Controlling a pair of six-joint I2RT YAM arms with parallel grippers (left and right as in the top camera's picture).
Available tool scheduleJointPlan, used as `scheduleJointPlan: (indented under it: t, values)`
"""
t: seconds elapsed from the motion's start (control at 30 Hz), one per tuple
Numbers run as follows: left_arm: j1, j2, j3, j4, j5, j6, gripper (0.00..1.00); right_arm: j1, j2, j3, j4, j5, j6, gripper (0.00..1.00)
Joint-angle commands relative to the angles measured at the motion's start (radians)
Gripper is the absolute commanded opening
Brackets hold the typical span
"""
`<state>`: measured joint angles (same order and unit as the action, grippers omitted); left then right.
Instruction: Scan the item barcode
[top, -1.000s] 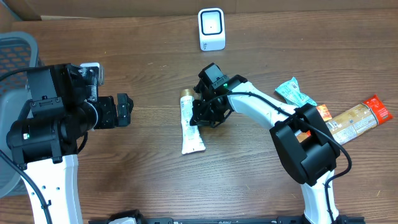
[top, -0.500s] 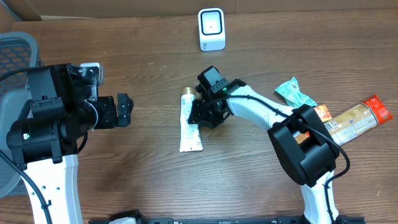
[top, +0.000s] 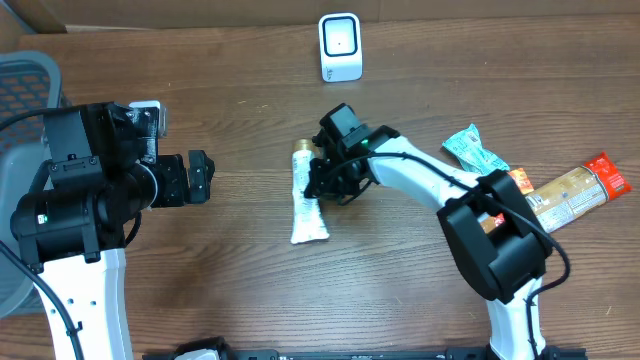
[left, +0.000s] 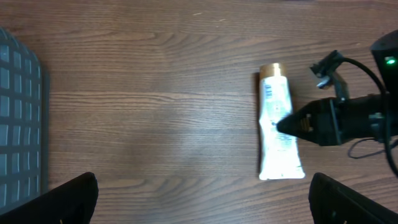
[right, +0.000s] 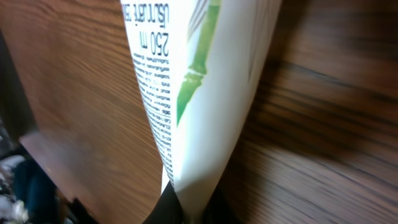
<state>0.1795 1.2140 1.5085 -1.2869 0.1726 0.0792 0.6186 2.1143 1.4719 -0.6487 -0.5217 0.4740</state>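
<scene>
Dark brown table (top: 230, 290), matte, streaked with long fine wood grain.

Near its middle, the tube (top: 306, 205): soft white plastic, round at the gold cap (top: 299, 150) and flattening to a broad crimped end. Lies lengthwise and slightly tilted, with the cap toward the scanner (top: 340, 46) and well apart from it, and the crimped end toward the near edge. Carries fine dark print down its face. Up close in the right wrist view, shows a smooth, faintly glossy skin, small black lettering including "250 m", and a green jointed bamboo stalk.

Right jaws: black and blocky, at the end of a white arm (top: 420, 172). Narrow, pinched shut on the tube's right edge about midway along. In the right wrist view, white tube wall bent up into a fold and tapering down into the dark pinch, with the wood grain just behind.

Left jaws: spread wide and holding nothing. Hover over bare table to the left of the tube, well apart from it. Two black rounded fingertips (left: 71, 196) at the lower corners of the left wrist view.

Scanner: a white rounded box with a dark window, upright at the far edge.

At the right edge, a crinkled teal packet (top: 474, 148) and a long glossy tan-and-red wrapper (top: 580, 188).

At the left edge, grey mesh (top: 25, 85).
</scene>
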Motion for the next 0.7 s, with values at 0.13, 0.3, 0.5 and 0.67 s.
scheduleJointPlan:
  t: [0.13,0.3,0.5,0.67]
  values:
    - [0.004,0.003,0.016,0.004,0.011,0.011,1.0,-0.089,-0.264,-0.01,-0.047,-0.105,-0.271,0.04]
    - [0.004,0.003,0.016,0.004,0.011,0.011,0.99,-0.139,-0.399,-0.01,-0.076,-0.11,-0.288,0.04]
    - [0.004,0.003,0.016,0.004,0.011,0.011,1.0,-0.179,-0.497,-0.01,-0.131,-0.109,-0.324,0.04]
    - [0.004,0.003,0.016,0.004,0.011,0.011,1.0,-0.185,-0.511,-0.011,-0.161,-0.109,-0.346,0.04]
